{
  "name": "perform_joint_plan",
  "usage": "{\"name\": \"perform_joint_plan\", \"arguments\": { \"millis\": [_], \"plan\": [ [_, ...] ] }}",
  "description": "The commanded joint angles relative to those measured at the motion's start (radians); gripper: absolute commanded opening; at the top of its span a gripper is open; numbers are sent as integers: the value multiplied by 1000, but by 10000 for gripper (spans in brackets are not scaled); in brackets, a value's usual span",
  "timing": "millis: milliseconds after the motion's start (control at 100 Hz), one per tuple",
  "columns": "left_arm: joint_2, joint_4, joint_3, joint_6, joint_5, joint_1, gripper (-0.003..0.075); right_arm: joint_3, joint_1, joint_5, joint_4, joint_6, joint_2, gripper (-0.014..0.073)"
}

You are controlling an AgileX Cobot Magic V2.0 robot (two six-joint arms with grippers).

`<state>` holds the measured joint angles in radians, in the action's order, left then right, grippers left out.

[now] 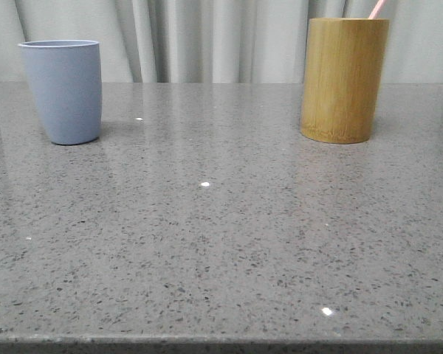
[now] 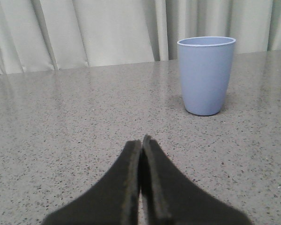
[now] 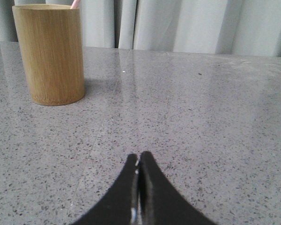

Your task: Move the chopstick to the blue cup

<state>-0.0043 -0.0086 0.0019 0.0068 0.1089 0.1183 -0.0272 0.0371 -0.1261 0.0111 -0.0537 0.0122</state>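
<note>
Nothing done yet: the chopstick point(image 1: 377, 8) sits in the bamboo cup point(image 1: 344, 80), blue cup point(image 1: 62, 90) empty-looking. My left pincer point(image 2: 141, 143) and right pincer point(image 3: 139, 159) are pressed closed, holding nothing.

Left hand point(image 2: 141, 140): black fingers pressed together tip to tip, no gap between them, nothing held. It sits low over the worktop point(image 2: 61, 122), pointing forward. Right hand point(image 3: 139, 157): same pose, fingers closed flat against each other, empty, low and level, aimed ahead along the surface.
</note>
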Motion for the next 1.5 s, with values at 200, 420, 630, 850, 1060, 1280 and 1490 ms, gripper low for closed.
{"name": "perform_joint_plan", "arguments": {
  "millis": [200, 420, 630, 850, 1060, 1280, 1490],
  "plan": [
    [-34, -8, 10, -7, -81, -1, -19, -1, -6, 78, 12, 2, 18, -68],
    [-34, -8, 10, -7, -81, -1, -19, -1, -6, 78, 12, 2, 18, -68],
    [-34, -8, 9, -7, -95, -1, -19, -1, -6, 120, 12, 2, 18, -68],
    [-34, -9, -18, -7, -151, -1, -19, 3, -6, 295, 12, 2, 18, -68],
    [18, -137, -160, -7, -68, -1, -19, 146, -6, 158, -19, -7, 9, -68],
    [219, -164, -425, -7, 158, -1, -19, 439, -6, -252, -11, -5, -98, -68],
    [441, -164, -707, -7, 472, -1, -19, 697, -6, -588, -4, 47, -274, -68]
  ]
}}
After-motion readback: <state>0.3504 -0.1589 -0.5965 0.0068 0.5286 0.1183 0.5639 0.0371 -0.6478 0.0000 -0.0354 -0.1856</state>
